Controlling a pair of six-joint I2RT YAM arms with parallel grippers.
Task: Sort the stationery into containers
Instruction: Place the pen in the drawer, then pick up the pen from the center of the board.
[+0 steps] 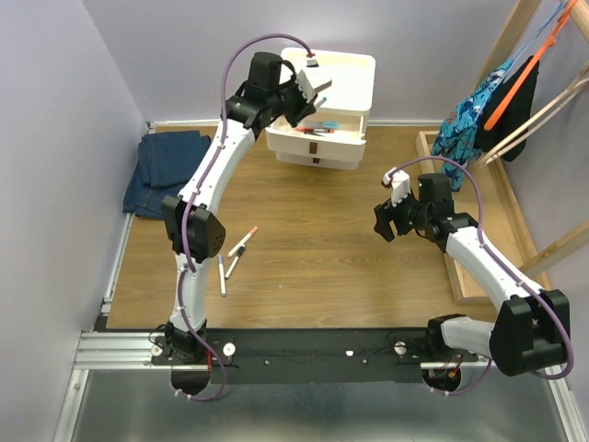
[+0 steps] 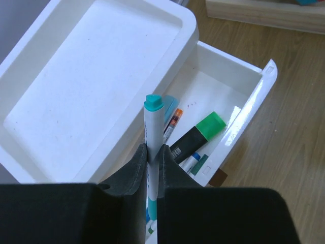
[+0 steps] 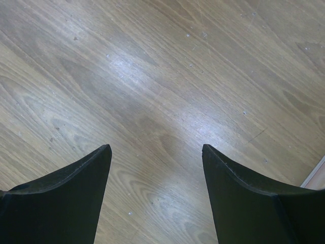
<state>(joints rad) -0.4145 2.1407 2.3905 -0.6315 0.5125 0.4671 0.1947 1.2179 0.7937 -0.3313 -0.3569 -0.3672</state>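
Nearest to the arm bases, a few loose pens [image 1: 230, 261] are seen lying on the wooden desk [image 3: 152, 76], one of them with a red tip; these are not yet sorted. A little farther, to the right, the right jaws are held wide open above bare wood, and nothing is gripped by them. At the left edge, folded blue jeans [image 1: 166, 170] are lying, and along the right edge a shallow wooden tray [image 1: 431, 152] is placed. Both are well apart from the work. Farther back, the left jaws are closed on a white pen with a teal cap [image 2: 152, 132], which is held with its cap pointing towards the cream-white cabinet [image 2: 91, 91]. The top drawer [image 2: 254, 109] is pulled out, and a green-capped highlighter [image 2: 198, 134] and an orange-banded pen [image 2: 172, 122] are already lying inside it. The step in hand is judged to be the delivery of this pen into the open drawer. In the wrist view the pen appears over the border between the cabinet top and the drawer, but no further shift outward over the drawer cavity is probably needed before the jaws are opened. If it is released too early, the pen could land on the recessed cabinet top or be caught on its raised rim. Behind the tray, some clothes [image 1: 469, 120] are hanging on a wooden rack, out of the way.
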